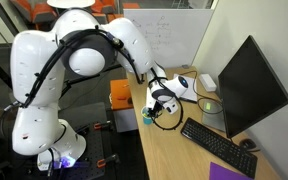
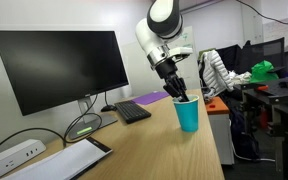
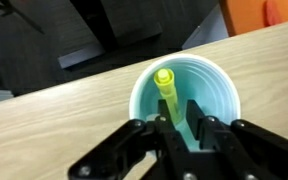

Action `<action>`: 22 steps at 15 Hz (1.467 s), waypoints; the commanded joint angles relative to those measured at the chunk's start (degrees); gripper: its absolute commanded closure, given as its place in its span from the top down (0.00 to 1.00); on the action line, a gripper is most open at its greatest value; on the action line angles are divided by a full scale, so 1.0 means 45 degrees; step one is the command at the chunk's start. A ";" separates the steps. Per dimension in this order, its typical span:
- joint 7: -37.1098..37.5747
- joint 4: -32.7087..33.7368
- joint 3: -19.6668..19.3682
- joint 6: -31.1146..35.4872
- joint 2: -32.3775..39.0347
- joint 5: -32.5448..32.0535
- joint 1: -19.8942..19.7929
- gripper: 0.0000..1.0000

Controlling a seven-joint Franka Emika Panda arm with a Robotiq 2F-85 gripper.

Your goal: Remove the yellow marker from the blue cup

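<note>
The yellow marker point(image 3: 168, 95) leans inside the blue cup point(image 3: 222, 92) on the table point(image 3: 54, 135). The jaws dip into the cup, narrowly parted astride it (whether pinching, I cannot tell), hiding its lower end.

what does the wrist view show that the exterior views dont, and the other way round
Only the wrist view looks down into the blue cup and clearly shows the yellow marker standing inside it, its lower end running between the fingers of the gripper; whether they clamp it cannot be told. Only the exterior views show the monitor, the keyboard and the white arm. Both share the cup, the gripper at its mouth and the wooden table.
</note>
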 commanded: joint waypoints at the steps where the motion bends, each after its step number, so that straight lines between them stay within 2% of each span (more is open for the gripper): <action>1: -0.0133 0.0481 -0.0049 -0.0841 0.0131 -0.0761 0.0132 0.28; 5: -0.0249 0.0666 0.0008 -0.1200 0.0139 -0.1432 0.0301 0.29; 10: -0.0430 0.0692 0.0069 -0.1507 0.0189 -0.1953 0.0417 0.25; 17: -0.1154 0.0630 0.0145 -0.1527 0.0385 -0.2074 0.0337 0.30; 22: -0.1326 0.0641 0.0127 -0.1574 0.0504 -0.2205 0.0371 0.29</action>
